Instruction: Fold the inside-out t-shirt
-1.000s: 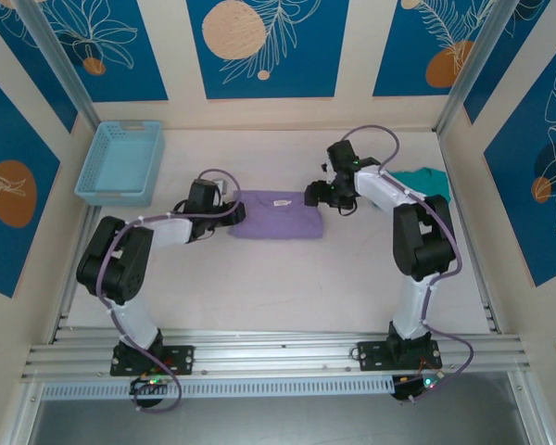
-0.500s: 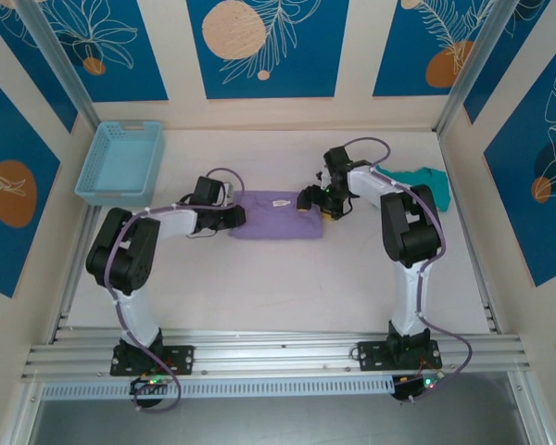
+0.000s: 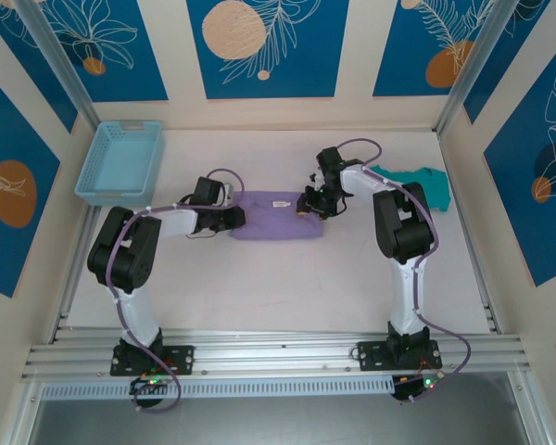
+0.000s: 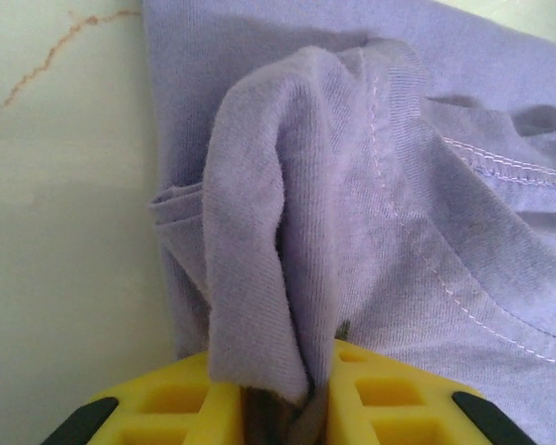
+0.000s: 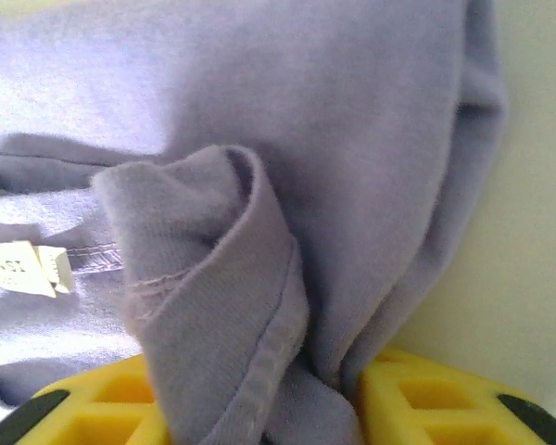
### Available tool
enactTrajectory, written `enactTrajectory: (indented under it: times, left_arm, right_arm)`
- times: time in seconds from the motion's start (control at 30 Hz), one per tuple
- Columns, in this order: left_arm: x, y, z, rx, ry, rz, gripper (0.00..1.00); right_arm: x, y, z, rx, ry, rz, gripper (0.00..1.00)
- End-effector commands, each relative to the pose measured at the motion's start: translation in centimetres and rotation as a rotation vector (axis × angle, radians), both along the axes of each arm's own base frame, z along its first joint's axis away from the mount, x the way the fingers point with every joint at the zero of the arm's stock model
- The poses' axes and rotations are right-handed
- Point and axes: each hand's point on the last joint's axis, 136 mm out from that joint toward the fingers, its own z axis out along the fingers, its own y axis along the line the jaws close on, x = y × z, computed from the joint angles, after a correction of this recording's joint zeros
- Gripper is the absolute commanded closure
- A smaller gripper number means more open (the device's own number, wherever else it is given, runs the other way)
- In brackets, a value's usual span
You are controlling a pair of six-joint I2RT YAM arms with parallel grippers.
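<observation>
Lavender-purple fabric lies between the 2 claws. The inside-out t-shirt (image 3: 276, 216) rests on the pale table (image 3: 287, 278) as a compact folded rectangle. The left gripper (image 3: 233, 217) is at its left edge and the right gripper (image 3: 308, 202) at its right edge, towards the far corner.

In the left wrist view, the left claw is closed almost completely. Its yellow fingers (image 4: 167, 408) pinch a thin raised fold of the shirt, which stands up just ahead of them. A stitched hem (image 4: 500, 167) runs off to the right of that claw, and bare table shows to its left.

In the right wrist view, the right claw is closed on a thicker ridge of the shirt, so its yellow pads (image 5: 426, 399) stand a little further apart. The gap between them is packed with a rolled, hemmed edge. A white label (image 5: 18, 267) lies on the fabric to the left of this claw, and bare table shows to its right.

The light blue basket (image 3: 120, 162) stands well beyond the left claw and to its left, apart from the shirt. A teal-green garment (image 3: 424, 183) lies to the right of the right claw, partly behind that arm and not touching the shirt.
</observation>
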Motion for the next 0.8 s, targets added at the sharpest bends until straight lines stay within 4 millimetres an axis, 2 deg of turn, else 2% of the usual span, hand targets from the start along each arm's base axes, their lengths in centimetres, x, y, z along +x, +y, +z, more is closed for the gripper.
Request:
enactTrajectory:
  times: [0.0,0.1,0.17,0.23,0.37,0.57,0.77]
  left_arm:
    - [-0.9,0.1,-1.4,-0.006,0.060,-0.006,0.76]
    - [-0.9,0.1,-1.1,-0.007,0.059,-0.006,0.76]
    - [-0.7,0.2,-0.6,-0.009,0.047,-0.005,0.74]
    - [-0.6,0.3,0.4,-0.015,0.029,-0.002,0.66]
    - [-0.4,0.5,3.6,-0.032,-0.041,0.008,0.48]
    - [-1.2,1.6,8.5,-0.043,-0.153,0.042,0.41]
    - [-2.8,2.6,11.2,-0.039,-0.221,0.061,0.39]
  right_arm:
    - [-0.4,1.2,0.3,0.058,0.033,0.024,0.67]
    - [-0.1,1.1,1.2,0.092,0.014,0.028,0.80]
    - [0.3,0.9,2.6,0.116,-0.032,0.030,0.88]
    - [0.6,0.4,4.3,0.128,-0.084,0.029,0.92]
    - [1.0,-1.7,8.0,0.093,-0.199,0.044,0.98]
    - [1.7,-7.2,12.7,-0.112,-0.340,0.090,1.00]
    - [3.0,-13.5,15.5,-0.358,-0.395,0.113,1.00]
